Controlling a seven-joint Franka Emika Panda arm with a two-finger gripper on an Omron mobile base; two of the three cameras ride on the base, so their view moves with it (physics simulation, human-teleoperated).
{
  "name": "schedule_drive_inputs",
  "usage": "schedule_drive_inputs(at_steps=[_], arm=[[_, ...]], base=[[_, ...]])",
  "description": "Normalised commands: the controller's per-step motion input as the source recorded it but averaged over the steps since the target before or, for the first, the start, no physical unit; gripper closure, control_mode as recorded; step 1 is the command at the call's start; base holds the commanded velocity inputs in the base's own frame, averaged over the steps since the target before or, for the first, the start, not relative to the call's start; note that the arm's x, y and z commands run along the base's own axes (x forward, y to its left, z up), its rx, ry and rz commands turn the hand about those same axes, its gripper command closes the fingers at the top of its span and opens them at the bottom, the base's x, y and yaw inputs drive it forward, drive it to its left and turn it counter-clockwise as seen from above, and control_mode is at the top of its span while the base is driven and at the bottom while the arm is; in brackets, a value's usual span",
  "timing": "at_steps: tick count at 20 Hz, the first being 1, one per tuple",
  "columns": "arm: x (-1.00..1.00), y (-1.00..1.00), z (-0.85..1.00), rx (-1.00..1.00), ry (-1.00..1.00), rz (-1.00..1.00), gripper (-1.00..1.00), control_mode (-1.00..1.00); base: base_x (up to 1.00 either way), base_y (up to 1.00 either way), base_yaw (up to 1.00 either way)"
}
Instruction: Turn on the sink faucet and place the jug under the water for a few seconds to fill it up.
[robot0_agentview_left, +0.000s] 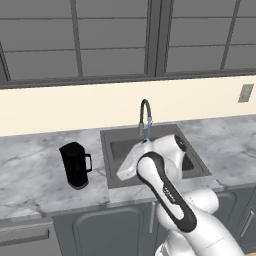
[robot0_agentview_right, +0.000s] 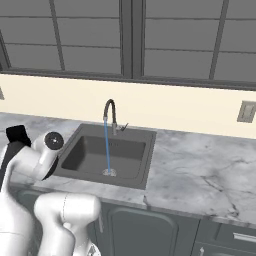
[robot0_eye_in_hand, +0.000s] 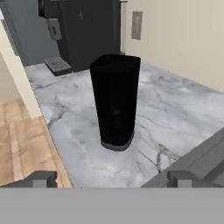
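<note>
Black jug (robot0_agentview_left: 75, 165): upright on counter, left of sink (robot0_agentview_right: 80, 155).
Water (robot0_agentview_right: 107, 147): running from faucet (robot0_agentview_right: 109, 114).
Gripper (robot0_eye_in_hand: 112, 179): spread, empty, facing jug.
Left: grasping, filling.

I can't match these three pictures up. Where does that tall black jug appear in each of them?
Left base view: the jug stands on the counter, left of the sink.
Right base view: I cannot make the jug out.
Hand view: the jug stands upright at centre, ahead of the fingertips.
Shared landmark: the grey marble counter.

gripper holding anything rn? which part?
Nothing held. In the hand view the gripper is open, fingertips apart, short of the jug, which stands free on the counter.
</note>
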Motion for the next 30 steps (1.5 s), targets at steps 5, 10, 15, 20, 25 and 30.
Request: schedule_drive_inputs(at_steps=[5,10,15,20,25,30], arm=[[0.52,0.23,-0.21,0.00,-0.19,0.18,-1.00,-1.00],[0.40,0.15,-0.10,0.03,-0.08,0.22,-1.00,-1.00],[0.23,0.00,-0.01,0.07,-0.01,0.24,-1.00,-1.00],[0.32,0.08,0.00,0.07,0.00,0.20,-1.00,-1.00],[0.33,0.33,0.00,0.03,0.00,0.10,-1.00,-1.00],[0.03,0.44,0.00,0.00,0.00,0.02,-1.00,-1.00]], base=[[0.00,0.00,0.00],[0.00,0.00,0.00],[0.00,0.00,0.00],[0.00,0.00,0.00],[0.00,0.00,0.00],[0.00,0.00,0.00]])
